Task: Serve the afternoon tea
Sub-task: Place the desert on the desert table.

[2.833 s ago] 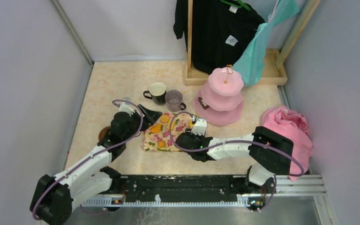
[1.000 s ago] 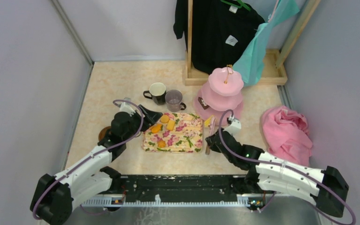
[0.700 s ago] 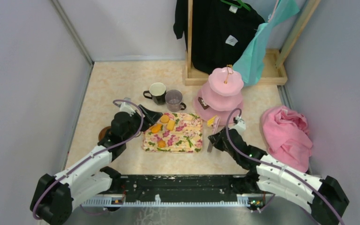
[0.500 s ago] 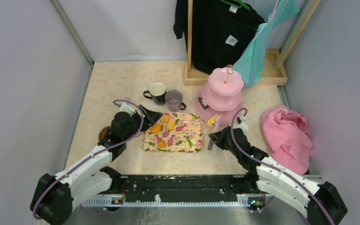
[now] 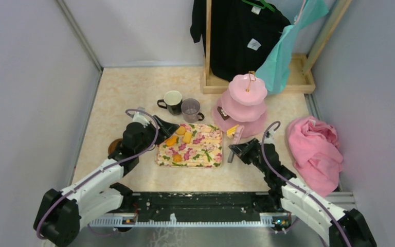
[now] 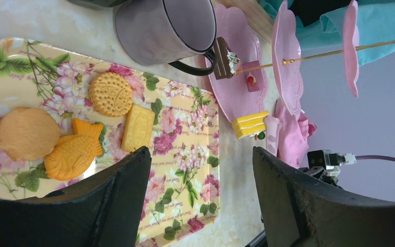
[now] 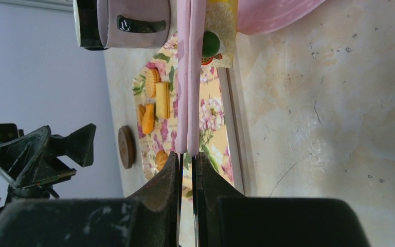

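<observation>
Right gripper (image 5: 231,153) is clamped on pink tongs (image 7: 190,77), jaws nearly together around the two thin arms. The tongs' tip pinches a yellow cake slice (image 7: 220,31) with green and red topping. The slice sits at the 7 o'clock rim of the pink three-tier stand (image 5: 247,103), right beside the bottom tier's edge; cannot tell if it rests on the plate. A brown cake piece (image 6: 221,57) and a small pink-red piece (image 6: 252,77) lie on the bottom tier.

Left gripper (image 5: 164,126) has jaws wide apart and holds nothing. It hovers over the 10 o'clock corner of the flower-patterned tray (image 5: 200,154).

The tray lies mid-table, with the stand at its 2 o'clock. On the tray's 10 o'clock part:
- round biscuit (image 6: 111,94)
- yellow rectangular biscuit (image 6: 137,127), just beside the round one
- orange fish-shaped snack (image 6: 73,154), touching a paler fish-shaped snack (image 6: 25,134)
- one more orange snack (image 5: 177,158), apart from these near the tray's 8 o'clock edge

Smoky translucent mug (image 5: 190,109) stands upright just off the tray's 12 o'clock edge. Black mug (image 5: 173,101) is at its 10 o'clock, close beside it. One round brown coaster (image 5: 114,146) lies flat at the tray's 9 o'clock, partly hidden by the left arm.

Crumpled pink cloth (image 5: 316,146) is at the table's 3 o'clock edge. Wooden rack (image 5: 288,85) with a black shirt (image 5: 241,36) stands at 1 o'clock behind the stand.
</observation>
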Controlling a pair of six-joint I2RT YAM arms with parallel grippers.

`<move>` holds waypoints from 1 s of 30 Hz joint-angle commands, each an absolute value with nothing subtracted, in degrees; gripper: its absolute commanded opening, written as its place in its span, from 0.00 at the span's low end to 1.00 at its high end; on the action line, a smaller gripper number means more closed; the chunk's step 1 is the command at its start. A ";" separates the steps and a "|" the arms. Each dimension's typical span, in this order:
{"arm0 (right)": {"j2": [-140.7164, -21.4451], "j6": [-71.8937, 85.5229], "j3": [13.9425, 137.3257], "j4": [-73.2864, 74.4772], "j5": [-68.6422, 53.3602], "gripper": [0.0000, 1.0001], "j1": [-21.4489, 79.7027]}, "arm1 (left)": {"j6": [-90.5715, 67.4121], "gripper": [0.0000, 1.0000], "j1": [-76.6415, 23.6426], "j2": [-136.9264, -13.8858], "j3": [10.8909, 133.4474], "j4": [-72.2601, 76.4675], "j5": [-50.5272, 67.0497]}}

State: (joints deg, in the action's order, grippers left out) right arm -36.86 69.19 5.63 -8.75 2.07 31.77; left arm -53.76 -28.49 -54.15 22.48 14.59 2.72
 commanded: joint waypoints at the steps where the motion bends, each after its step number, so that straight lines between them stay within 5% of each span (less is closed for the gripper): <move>1: -35.66 71.66 4.78 -18.20 -2.54 0.00 29.19 | -53.15 0.78 -28.23 -54.64 24.58 15.91 3.93; 30: -52.36 72.59 3.05 -39.58 -9.31 0.00 18.91 | -52.82 0.77 -28.22 -57.39 26.07 15.37 3.54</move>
